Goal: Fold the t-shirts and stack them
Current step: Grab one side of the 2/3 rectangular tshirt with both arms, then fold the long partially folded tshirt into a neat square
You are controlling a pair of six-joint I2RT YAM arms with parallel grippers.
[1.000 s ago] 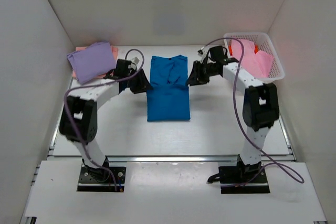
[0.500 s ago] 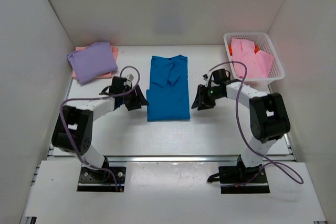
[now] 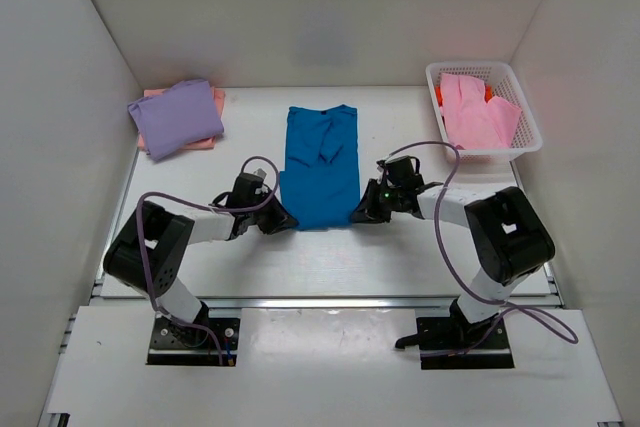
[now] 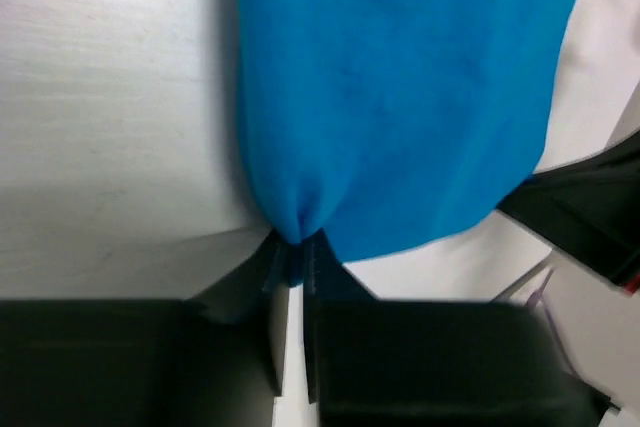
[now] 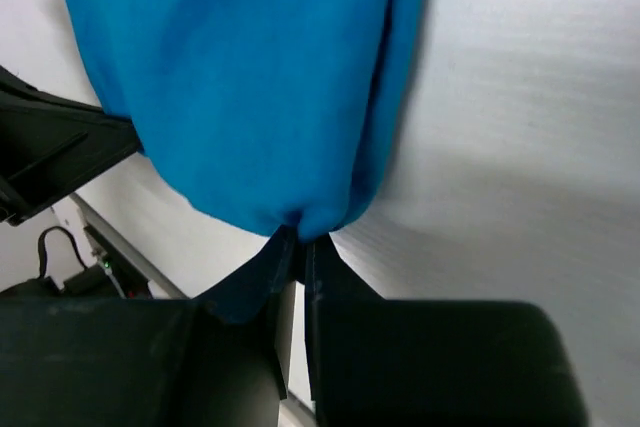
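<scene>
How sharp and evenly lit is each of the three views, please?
Top external: sharp and evenly lit, with a pinkish tint on the wall beside the basket. Left wrist: the blue t-shirt looks blurred, with a dark shadow along its left edge. Right wrist: the cloth is equally soft, the table grain crisper, shadow along the shirt's right edge.

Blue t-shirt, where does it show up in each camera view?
Top external: blue t-shirt lies flat at the picture's centre.
Left wrist: fills the upper middle, corner pinched by the left gripper.
Right wrist: fills the upper left, corner pinched by the right gripper.
Shared landmark: the shirt's near hem.
</scene>
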